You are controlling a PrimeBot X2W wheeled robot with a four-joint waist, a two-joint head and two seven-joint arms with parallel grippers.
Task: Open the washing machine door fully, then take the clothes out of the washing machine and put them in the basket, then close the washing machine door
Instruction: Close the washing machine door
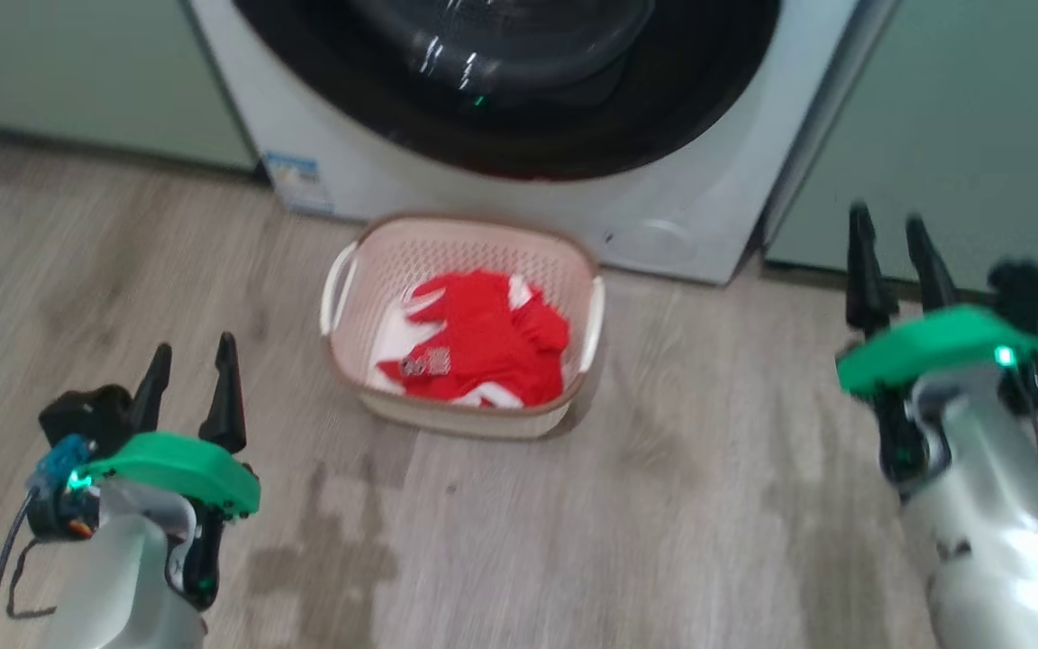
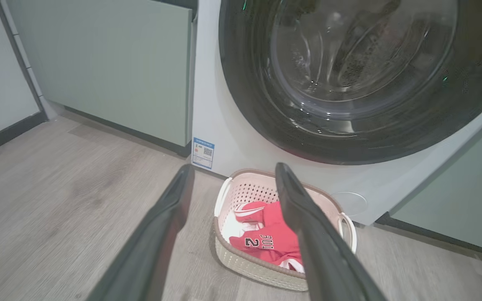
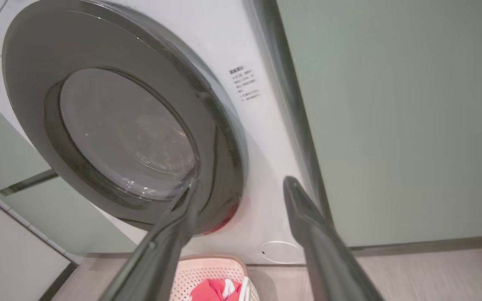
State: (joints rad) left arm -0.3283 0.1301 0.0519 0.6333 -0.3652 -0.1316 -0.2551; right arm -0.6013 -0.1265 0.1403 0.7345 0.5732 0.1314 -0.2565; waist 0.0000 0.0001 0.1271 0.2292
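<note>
- We log the clothes [image 1: 483, 342] heaped inside the basket [image 1: 474, 419] — on the floor [image 1: 663, 505], just before the washing machine [image 1: 708, 207].
- We see the washing machine door [image 2: 349, 62] shut.
- We note the left gripper [image 1: 195, 344] and right gripper [image 1: 887, 214] — both spread, empty.

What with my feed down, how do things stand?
Left gripper, right gripper open, empty. Clothes in basket. Washing machine door looks shut. Nothing in the way.

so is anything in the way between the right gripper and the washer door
Nothing visible. The right gripper, open, faces the washing machine door across clear air. The basket with the clothes sits on the floor below the door, to the gripper's left, off that line.
</note>
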